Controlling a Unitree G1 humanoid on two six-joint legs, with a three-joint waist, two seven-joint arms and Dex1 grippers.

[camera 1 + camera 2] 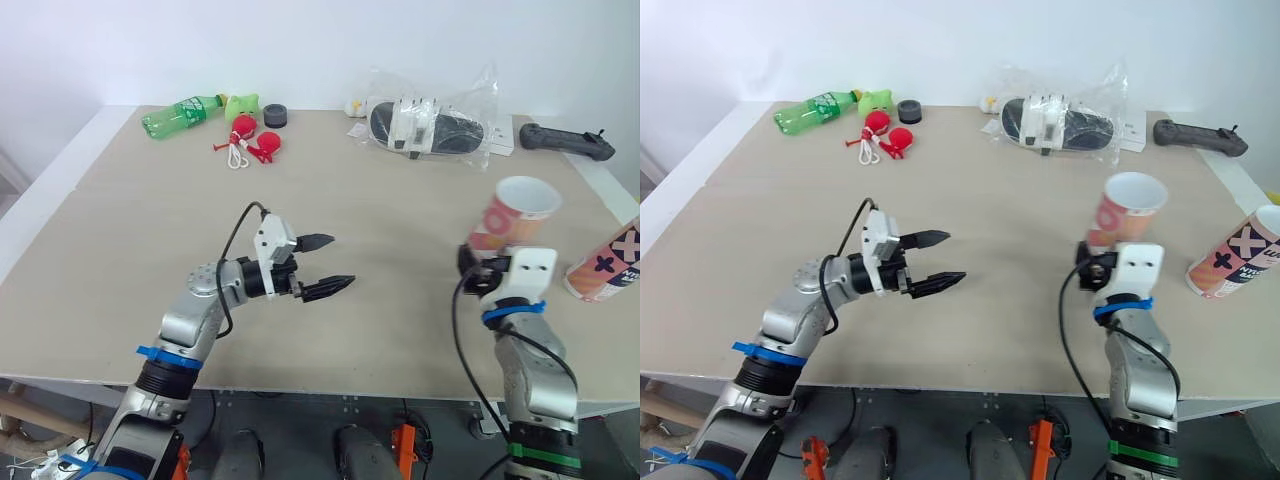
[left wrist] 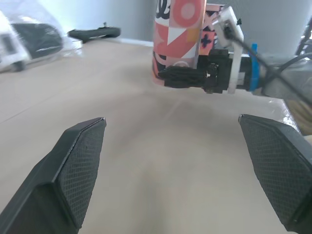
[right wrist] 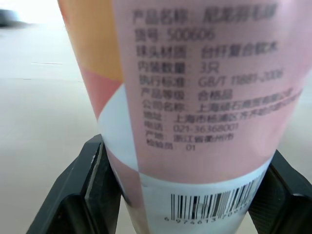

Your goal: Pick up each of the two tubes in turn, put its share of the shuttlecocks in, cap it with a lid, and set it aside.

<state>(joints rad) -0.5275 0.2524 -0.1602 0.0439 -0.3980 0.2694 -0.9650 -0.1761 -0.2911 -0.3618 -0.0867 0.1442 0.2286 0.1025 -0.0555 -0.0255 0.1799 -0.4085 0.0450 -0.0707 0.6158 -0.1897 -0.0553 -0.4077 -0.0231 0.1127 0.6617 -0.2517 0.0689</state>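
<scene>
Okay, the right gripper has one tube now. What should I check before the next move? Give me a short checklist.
1. Grip: right gripper closed on the held tube near its base: ok.
2. Pose: held tube upright, open mouth up: ok.
3. Free arm: left gripper open, empty, apart from the held tube: ok.
4. Spare: second tube stands by the right edge of the table, apart from the held tube: ok.
5. Lift: held tube off the table: cannot tell.
</scene>
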